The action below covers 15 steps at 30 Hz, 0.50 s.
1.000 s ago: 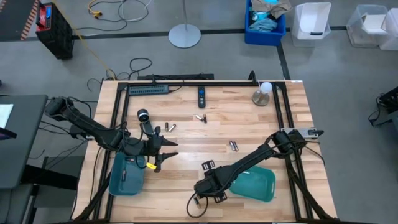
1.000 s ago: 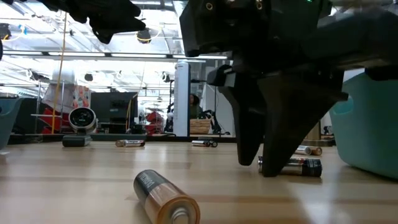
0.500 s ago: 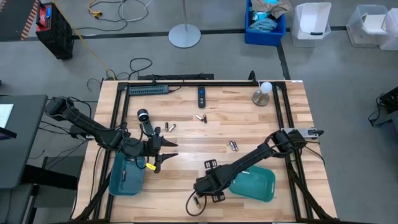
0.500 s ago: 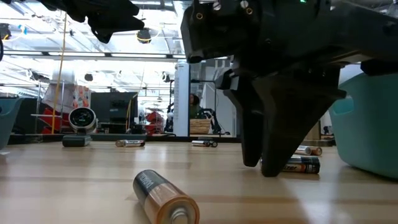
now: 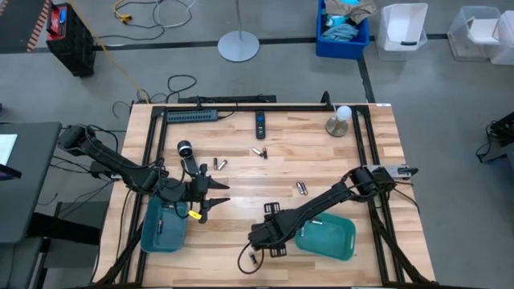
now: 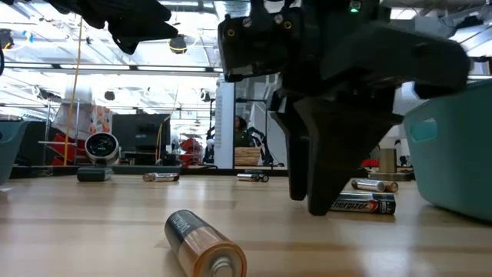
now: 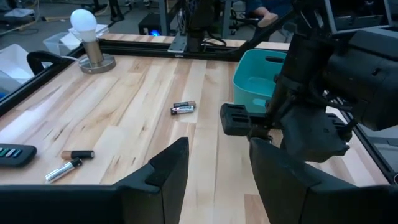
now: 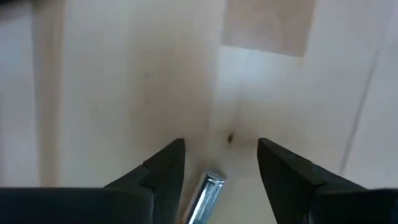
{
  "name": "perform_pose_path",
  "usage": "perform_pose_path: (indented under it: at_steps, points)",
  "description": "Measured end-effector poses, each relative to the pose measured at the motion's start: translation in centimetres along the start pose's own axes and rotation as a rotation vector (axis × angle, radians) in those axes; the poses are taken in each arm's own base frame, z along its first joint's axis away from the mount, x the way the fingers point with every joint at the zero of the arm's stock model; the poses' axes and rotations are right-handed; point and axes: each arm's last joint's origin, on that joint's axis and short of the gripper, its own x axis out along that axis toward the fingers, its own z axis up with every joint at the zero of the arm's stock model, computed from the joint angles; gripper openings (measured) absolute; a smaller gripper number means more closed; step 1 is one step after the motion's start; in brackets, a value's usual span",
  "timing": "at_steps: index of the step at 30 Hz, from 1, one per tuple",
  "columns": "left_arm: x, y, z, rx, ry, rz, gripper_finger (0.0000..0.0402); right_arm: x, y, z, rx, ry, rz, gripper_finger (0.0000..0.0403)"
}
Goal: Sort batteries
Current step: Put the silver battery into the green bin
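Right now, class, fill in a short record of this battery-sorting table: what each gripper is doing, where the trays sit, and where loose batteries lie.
left gripper: open, empty, hovering beside the left teal tray
right gripper: open, low over the table, straddling a silvery battery
right teal tray: near edge, beside the right arm
near battery: lying alone on the wood, close to the low camera
mid-table batteries: a pair, not yet sorted
far batteries: near the remote
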Motion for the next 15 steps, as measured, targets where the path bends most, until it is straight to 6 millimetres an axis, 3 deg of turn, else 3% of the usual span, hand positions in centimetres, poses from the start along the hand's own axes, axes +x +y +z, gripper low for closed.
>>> perform_pose_path:
  at_steps: [7,15]
  points:
    - [0.0,0.03,-0.14,0.005,0.013,0.002,0.0164,-0.68,-0.41,-0.09,0.054,0.003,-0.008,0.0233]
    - [0.0,0.03,-0.16,0.004,0.015,0.003,0.0164,-0.84,0.43,-0.72,0.087,0.047,0.014,0.0233]
